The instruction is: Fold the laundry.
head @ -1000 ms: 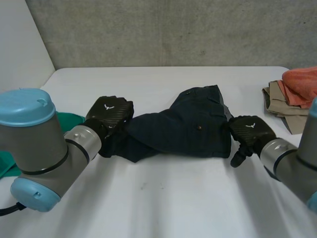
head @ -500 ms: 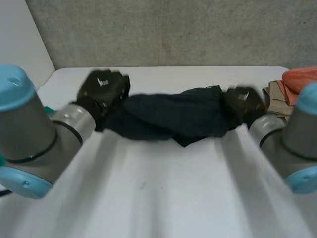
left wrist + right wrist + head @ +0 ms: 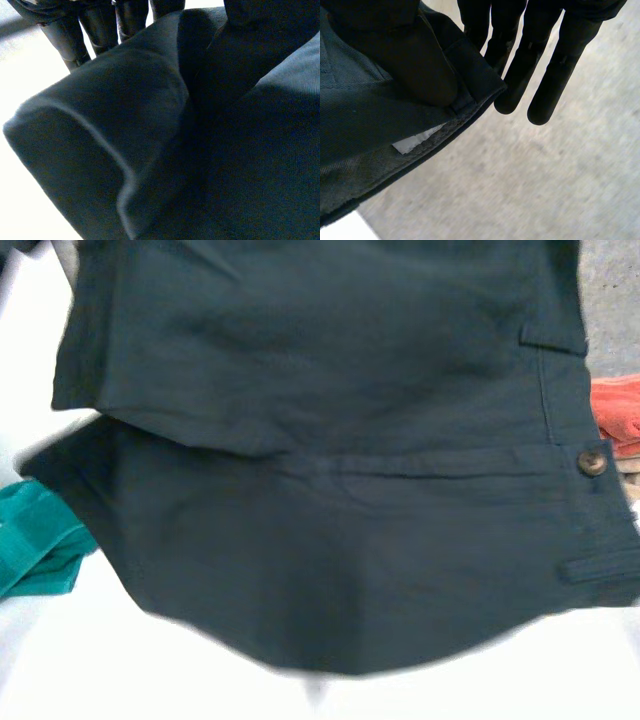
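On your left, a crumpled teal cloth [image 3: 40, 540] lies on the white table [image 3: 100, 670], partly behind the hanging hem. Left robot hand [image 3: 100, 25]: in its wrist view you get the fingers going in behind a thick rolled fold at one end of the dark navy twill garment [image 3: 330, 490], with the thumb on the near side, so it's clamped on the cloth. The garment itself hangs in the air above the table, spread wide right in front of the head camera, with the lower edge sagging in a curve. The brown round button [image 3: 592, 462] and pocket seams sit toward its right side. Right robot hand [image 3: 545, 50]: fingers straight, thumb pressed onto the waistband next to a belt loop [image 3: 470, 65], pinching that edge between them. A white label [image 3: 412, 142] shows on the inside of the band. Far right, an orange-red bunched cloth [image 3: 615, 410] peeks past the garment's edge.
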Controlling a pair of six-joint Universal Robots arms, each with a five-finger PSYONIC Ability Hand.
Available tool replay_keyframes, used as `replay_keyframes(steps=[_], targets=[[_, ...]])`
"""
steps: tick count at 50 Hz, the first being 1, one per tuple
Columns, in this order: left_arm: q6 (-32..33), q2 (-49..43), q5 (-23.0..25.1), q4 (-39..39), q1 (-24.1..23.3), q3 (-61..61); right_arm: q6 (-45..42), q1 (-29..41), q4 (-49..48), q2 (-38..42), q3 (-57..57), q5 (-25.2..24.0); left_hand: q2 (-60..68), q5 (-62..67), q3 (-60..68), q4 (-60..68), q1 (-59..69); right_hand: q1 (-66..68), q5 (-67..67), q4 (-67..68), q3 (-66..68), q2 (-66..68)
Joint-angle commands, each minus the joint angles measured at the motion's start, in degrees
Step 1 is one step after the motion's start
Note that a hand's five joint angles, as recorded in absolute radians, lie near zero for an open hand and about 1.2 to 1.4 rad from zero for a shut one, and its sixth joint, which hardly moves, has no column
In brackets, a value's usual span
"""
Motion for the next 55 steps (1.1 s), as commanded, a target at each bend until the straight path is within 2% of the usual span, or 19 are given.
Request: replay_keyframes(steps=[1, 6, 10, 11, 13, 14, 18, 23, 26, 27, 30, 32, 33, 35, 38, 39, 44, 50, 55], targets=[[0.39, -15.76, 0.40, 1.72, 2.88, 2.58, 0.79, 3.90, -2.93, 13.75, 0.33, 5.25, 11.35, 13.57, 11.61, 11.15, 14.09, 17.82, 12.25, 11.28, 12.14, 12.72], [0.48, -26.66, 2.06, 7.95, 3.14, 4.25, 0.35, 5.22, -12.75, 25.86, -0.01, 11.65, 11.35, 13.57, 11.61, 11.15, 14.09, 17.82, 12.25, 11.28, 12.14, 12.72], [0.30, -36.50, 4.00, 13.41, 3.32, 9.25, -0.09, 5.57, -20.66, 34.22, -2.81, 14.65, 11.35, 13.57, 11.61, 11.15, 14.09, 17.82, 12.25, 11.28, 12.14, 12.72], [0.30, -40.17, 4.00, 14.81, 3.32, 12.31, -0.18, 5.66, -22.26, 35.81, -3.53, 14.83, 8.21, 10.42, 8.47, 8.01, 10.95, 10.22, 4.65, 3.68, 4.54, 5.12], [0.30, -42.84, 3.47, 15.44, 3.41, 15.05, -0.53, 5.84, -25.42, 38.10, -4.15, 14.84, -22.27, -20.05, -22.01, -22.46, -19.53, -30.35, -35.92, -36.88, -36.02, -35.45], [0.30, -44.24, 2.25, 15.44, 3.50, 17.85, -0.79, 5.84, -27.87, 39.51, -4.84, 15.36, -57.41, -55.19, -57.15, -57.60, -54.67, -52.18, -57.75, -58.72, -57.86, -57.28], [0.22, -43.82, -2.40, 15.52, 4.02, 18.59, -0.18, 5.92, -30.01, 37.86, -3.97, 14.75, -58.65, -56.43, -58.39, -58.85, -55.91, -52.18, -57.75, -58.72, -57.86, -57.28], [0.22, -37.94, -3.82, 15.61, 4.11, 12.27, -0.27, 5.57, -28.34, 30.57, 1.81, 13.26, -58.65, -56.43, -58.39, -58.85, -55.91, -52.18, -57.75, -58.72, -57.86, -57.28], [0.13, -32.75, -4.09, 15.09, 3.76, 4.98, -1.41, 5.05, -24.22, 23.46, 8.14, 8.96, -58.65, -56.43, -58.39, -58.85, -55.91, -52.18, -57.75, -58.72, -57.86, -57.28], [0.13, -31.52, -4.26, 14.74, 3.41, 2.79, -1.67, 4.87, -20.99, 20.39, 11.72, 5.90, -58.65, -56.43, -58.39, -58.85, -55.91, -52.18, -57.75, -58.72, -57.86, -57.28], [0.13, -24.50, -6.45, 11.32, 2.44, -7.93, -3.07, 3.56, -15.62, 16.86, 18.58, -0.16, -57.43, -55.22, -57.17, -57.63, -54.69, -50.96, -56.53, -57.49, -56.63, -56.06], [0.13, -18.61, -8.65, 7.02, 0.87, -14.87, -4.48, 2.33, -13.41, 15.97, 21.59, -1.85, -55.75, -53.54, -55.49, -55.95, -53.01, -44.89, -50.47, -51.43, -50.57, -49.99], [0.13, -15.46, -9.70, 4.13, -0.27, -19.34, -7.10, 0.84, -11.66, 15.27, 25.87, -4.21, -53.74, -51.53, -53.49, -53.94, -51.01, -38.54, -44.11, -45.07, -44.21, -43.63], [0.04, -12.54, -10.50, 1.13, -1.33, -23.49, -10.36, -0.22, -10.50, 14.04, 29.76, -5.55, -53.56, -51.34, -53.30, -53.75, -50.82, -32.61, -38.19, -39.15, -38.29, -37.71], [-0.05, -7.97, -10.85, -3.62, -3.00, -32.28, -20.46, -2.07, -10.14, 11.05, 38.90, -8.71, -47.69, -45.48, -47.44, -47.89, -44.95, -24.37, -29.94, -30.91, -30.05, -29.47], [-0.05, -7.09, -10.85, -4.68, -3.27, -34.31, -25.97, -3.38, -10.23, 10.17, 42.75, -10.72, -46.67, -44.46, -46.41, -46.87, -43.93, -17.68, -23.25, -24.22, -23.36, -22.78], [-0.22, -5.49, -11.12, -9.08, -6.51, -44.67, -37.61, -8.66, -10.14, 9.64, 50.86, -16.62, -44.81, -42.60, -44.55, -45.01, -42.07, -15.26, -20.83, -21.79, -20.93, -20.36], [-0.31, -5.58, -11.12, -9.26, -8.02, -49.88, -37.98, -10.42, -11.37, 10.60, 53.94, -21.72, -44.81, -42.60, -44.55, -45.01, -42.07, -20.46, -26.03, -27.00, -26.14, -25.56], [-0.49, -7.77, -10.94, -8.47, -8.02, -51.20, -37.71, -11.13, -18.12, 13.58, 55.97, -25.67, -44.64, -42.43, -44.38, -44.84, -41.90, -26.67, -32.25, -33.21, -32.35, -31.77]])
